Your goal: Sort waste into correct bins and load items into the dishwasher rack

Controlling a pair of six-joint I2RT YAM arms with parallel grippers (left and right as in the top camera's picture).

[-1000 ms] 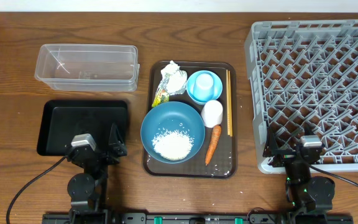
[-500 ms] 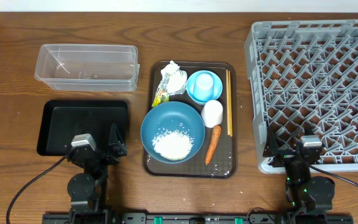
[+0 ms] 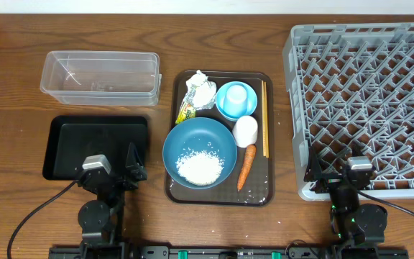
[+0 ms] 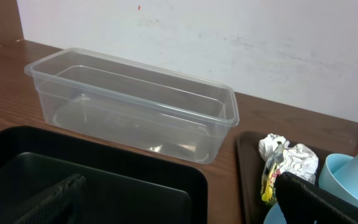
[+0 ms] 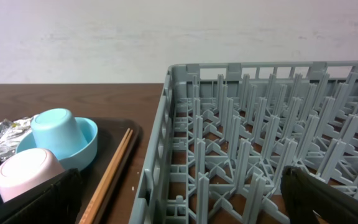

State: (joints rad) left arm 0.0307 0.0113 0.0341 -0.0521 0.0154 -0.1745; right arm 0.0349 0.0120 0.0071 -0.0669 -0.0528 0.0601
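Left pincer and right pincer gape wide, empty; yellow-green packet print too blurred to read

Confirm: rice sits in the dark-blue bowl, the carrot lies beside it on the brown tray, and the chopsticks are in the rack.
Wrong on the chopsticks: the overhead view shows them on the brown tray, along its right edge, not in the rack. The rice is in the dark-blue bowl, the carrot beside it on the tray.
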